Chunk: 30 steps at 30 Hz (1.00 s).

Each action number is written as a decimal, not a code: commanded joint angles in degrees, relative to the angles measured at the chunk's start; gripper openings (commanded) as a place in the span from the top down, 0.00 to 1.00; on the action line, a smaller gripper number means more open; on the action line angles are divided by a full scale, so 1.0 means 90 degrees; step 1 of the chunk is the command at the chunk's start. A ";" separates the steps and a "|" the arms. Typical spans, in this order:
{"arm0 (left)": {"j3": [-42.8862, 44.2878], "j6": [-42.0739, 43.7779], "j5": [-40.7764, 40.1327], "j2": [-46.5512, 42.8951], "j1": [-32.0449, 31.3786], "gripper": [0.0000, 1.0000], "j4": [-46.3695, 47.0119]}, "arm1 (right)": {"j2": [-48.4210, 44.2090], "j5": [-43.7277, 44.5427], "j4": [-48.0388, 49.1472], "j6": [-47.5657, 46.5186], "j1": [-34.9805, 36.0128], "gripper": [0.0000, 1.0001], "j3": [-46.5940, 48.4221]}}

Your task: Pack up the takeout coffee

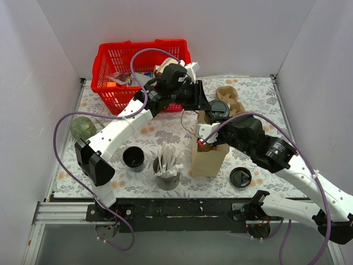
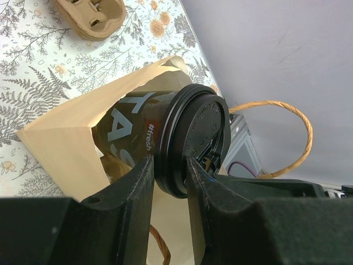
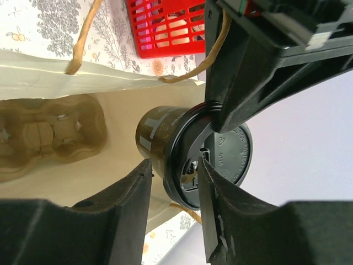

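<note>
The takeout coffee (image 1: 218, 110) is a dark cup with a black lid. My left gripper (image 1: 209, 104) is shut on the lid's rim and holds the cup tilted over the mouth of the upright brown paper bag (image 1: 209, 157). In the left wrist view my fingers (image 2: 170, 165) clamp the lid, and the cup's (image 2: 132, 121) lower part sits inside the bag's (image 2: 60, 143) opening. My right gripper (image 1: 203, 138) is at the bag's top edge. In the right wrist view its fingers (image 3: 174, 168) stand apart and hold nothing, with the cup (image 3: 157, 130) just beyond them.
A red basket (image 1: 118, 61) stands at the back. A cardboard cup carrier (image 1: 231, 99) lies behind the bag. A lidless black cup (image 1: 133, 157), a grey cup of white stirrers (image 1: 167, 168), a loose black lid (image 1: 240, 177) and a green ball (image 1: 83, 128) are on the table.
</note>
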 commanded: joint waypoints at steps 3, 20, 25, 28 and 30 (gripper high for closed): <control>-0.0054 -0.0018 -0.0044 -0.0010 -0.0017 0.94 -0.0032 | -0.0109 -0.0554 0.0004 0.0490 -0.0003 0.47 0.0520; -0.1527 -0.1237 -0.0864 -0.1308 0.0237 0.92 0.1128 | 0.1122 -0.0060 -0.1988 0.7447 -0.0012 0.30 0.3577; -0.1636 -0.1492 -0.0787 -0.1407 0.0334 0.91 0.1247 | 0.1063 -0.0732 -0.1929 0.5621 -0.0012 0.38 0.3002; -0.1422 -0.1414 -0.0562 -0.1261 0.0344 0.91 0.1092 | 0.0985 -0.0380 -0.1666 0.4702 -0.0003 0.42 0.2825; -0.1343 -0.1385 -0.0523 -0.1163 0.0344 0.91 0.0926 | 0.1111 -0.0233 -0.1578 0.4427 -0.0012 0.46 0.2922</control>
